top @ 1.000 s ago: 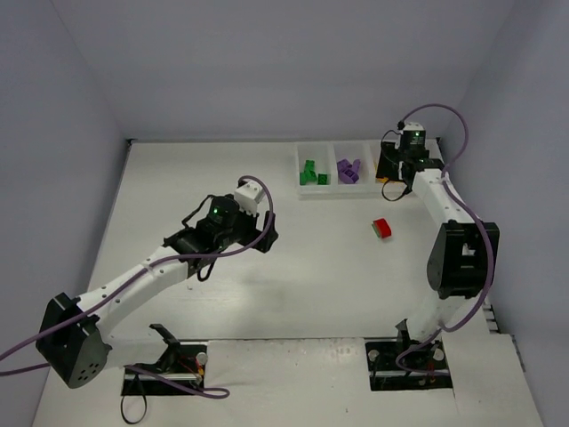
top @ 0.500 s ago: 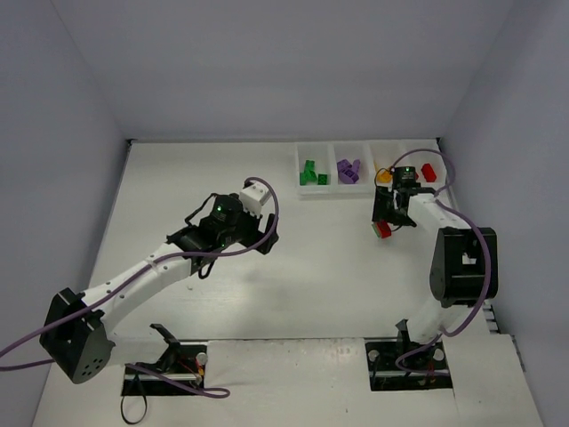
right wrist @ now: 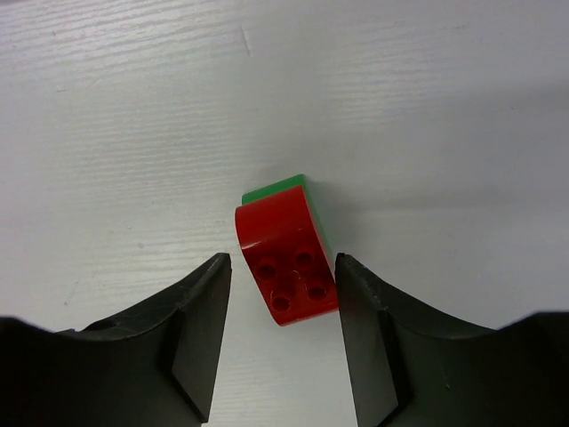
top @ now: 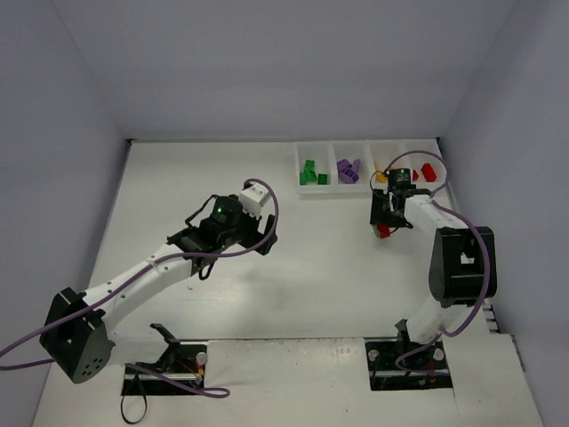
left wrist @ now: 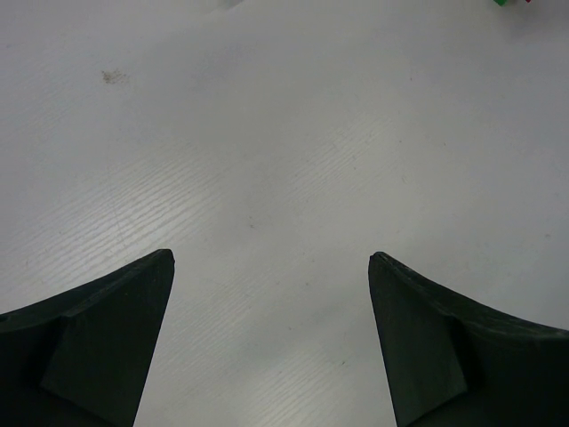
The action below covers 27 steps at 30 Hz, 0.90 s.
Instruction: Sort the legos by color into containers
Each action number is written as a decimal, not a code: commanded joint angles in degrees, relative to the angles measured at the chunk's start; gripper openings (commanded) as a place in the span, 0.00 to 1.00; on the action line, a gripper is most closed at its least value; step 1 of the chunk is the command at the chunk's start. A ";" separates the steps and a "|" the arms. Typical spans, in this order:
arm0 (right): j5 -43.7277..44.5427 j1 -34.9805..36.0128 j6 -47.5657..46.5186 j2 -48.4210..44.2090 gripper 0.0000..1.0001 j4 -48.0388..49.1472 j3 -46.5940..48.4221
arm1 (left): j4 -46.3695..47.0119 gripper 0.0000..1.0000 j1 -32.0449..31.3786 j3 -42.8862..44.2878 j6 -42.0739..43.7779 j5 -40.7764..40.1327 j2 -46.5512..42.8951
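Observation:
A red brick joined to a green one (right wrist: 286, 253) lies on the table between my right gripper's (right wrist: 283, 260) open fingers, close to the right finger. From above, this clump (top: 383, 231) sits just below the right gripper (top: 385, 221), in front of the white tray (top: 331, 169). The tray holds green bricks (top: 309, 173), purple bricks (top: 348, 171), an orange-yellow brick (top: 380, 176) and two red bricks (top: 428, 171), each colour in its own compartment. My left gripper (top: 268, 237) is open and empty over bare table (left wrist: 271, 255).
The grey side walls stand close to the table's left and right edges. A green and red speck (left wrist: 508, 3) shows at the top right edge of the left wrist view.
My right gripper has moved from over the tray's orange compartment down toward me to the red and green clump, and now straddles it. The left arm has shifted only slightly.

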 commanded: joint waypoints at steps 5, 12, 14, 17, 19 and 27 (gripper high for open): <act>0.89 1.25 -0.94 -1.83 0.48 0.66 -0.75 | 3.36 0.84 -0.02 0.66 0.79 -0.44 -0.47; 2.74 1.60 -0.68 -0.69 0.38 0.74 -0.93 | 3.36 0.84 -0.02 0.48 0.96 -0.61 -0.21; 4.31 2.04 -0.85 -1.12 0.24 0.83 -0.58 | 3.36 0.84 -0.02 0.48 0.96 -0.70 -0.12; 4.94 2.66 -0.94 -1.57 0.04 0.92 0.30 | 3.44 0.83 -0.02 0.48 0.70 -0.61 -0.03; 4.24 3.27 -1.03 -2.00 0.00 0.83 0.92 | 3.79 0.83 0.07 0.48 0.44 -0.09 -0.03; -25.96 5.82 -2.52 -12.46 0.00 4.87 6.19 | 10.81 0.81 2.61 0.13 -0.27 10.70 -3.10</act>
